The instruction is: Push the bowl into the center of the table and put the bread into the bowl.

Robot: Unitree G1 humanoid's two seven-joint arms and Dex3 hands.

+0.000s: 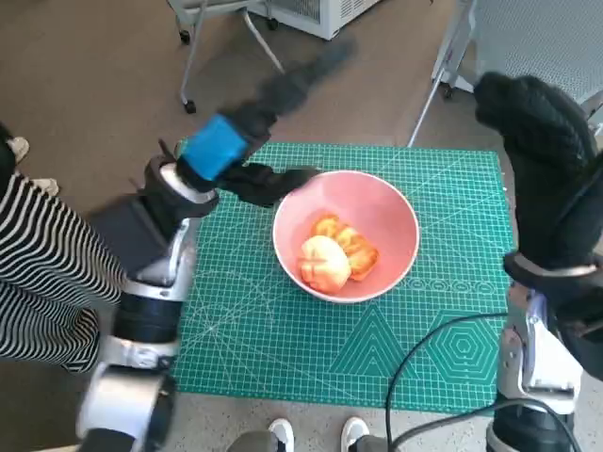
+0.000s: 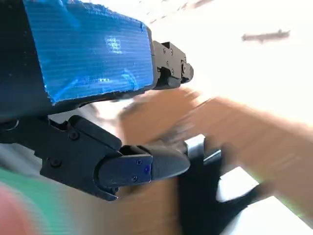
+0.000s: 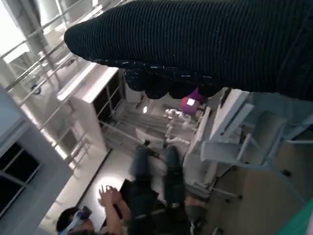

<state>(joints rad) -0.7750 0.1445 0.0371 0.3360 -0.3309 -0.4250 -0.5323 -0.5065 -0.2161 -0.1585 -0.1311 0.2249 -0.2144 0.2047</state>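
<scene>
The bread (image 1: 337,254) lies in the pink bowl (image 1: 396,221) mid-table, long axis toward the far-right corner. Left hand (image 1: 247,160) empty, fingers spread; right hand (image 1: 546,160) raised, grip indiscernible.

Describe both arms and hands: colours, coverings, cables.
Left hand: black, with blue tape over its back, on a silver-and-black jointed forearm. Right hand: black knitted glove, on a pale silver forearm. A black cable loops over the green mat near the right arm.

A smooth, glossy pink round bowl (image 1: 346,234) is seen on a matt green gridded cutting mat (image 1: 283,330). The golden bread roll (image 1: 336,252) appears crusty. The right hand (image 1: 551,174) is covered in black knitted cloth.
</scene>
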